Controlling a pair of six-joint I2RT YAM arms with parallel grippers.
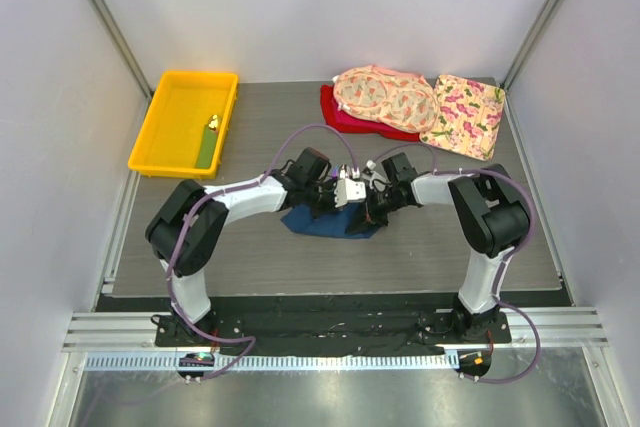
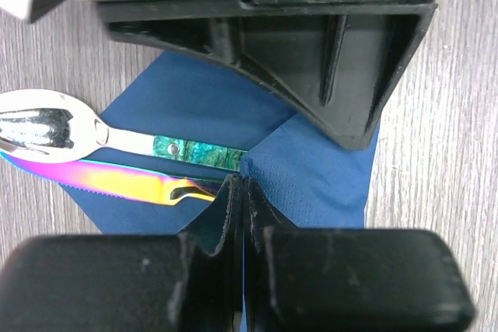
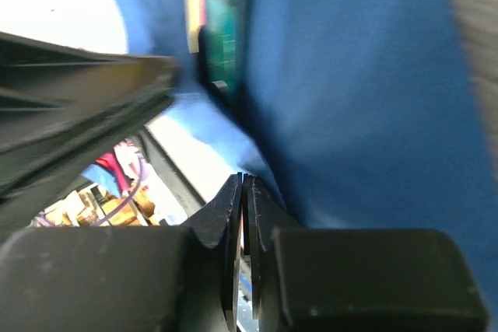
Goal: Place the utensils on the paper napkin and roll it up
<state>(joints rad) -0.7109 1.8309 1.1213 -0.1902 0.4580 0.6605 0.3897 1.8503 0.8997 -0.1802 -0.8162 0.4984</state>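
Note:
The navy paper napkin [image 1: 325,225] lies at the table's middle, with one flap folded over. In the left wrist view a silver spoon [image 2: 47,126] with a green handle [image 2: 198,151] and a rainbow-coloured knife [image 2: 93,178] lie on the napkin [image 2: 194,99], their handles tucked under the folded flap. My left gripper [image 2: 243,184] is shut on the flap's corner; it also shows in the top view [image 1: 335,199]. My right gripper [image 3: 242,183] is shut on a napkin edge [image 3: 358,91] and sits close against the left one in the top view [image 1: 372,209].
A yellow bin [image 1: 165,137] at the back left holds a flat green strip [image 1: 207,150] and a tiny yellow object [image 1: 214,124]. Two pink floral cloths [image 1: 385,97] [image 1: 462,115] and a red cloth [image 1: 345,119] lie at the back right.

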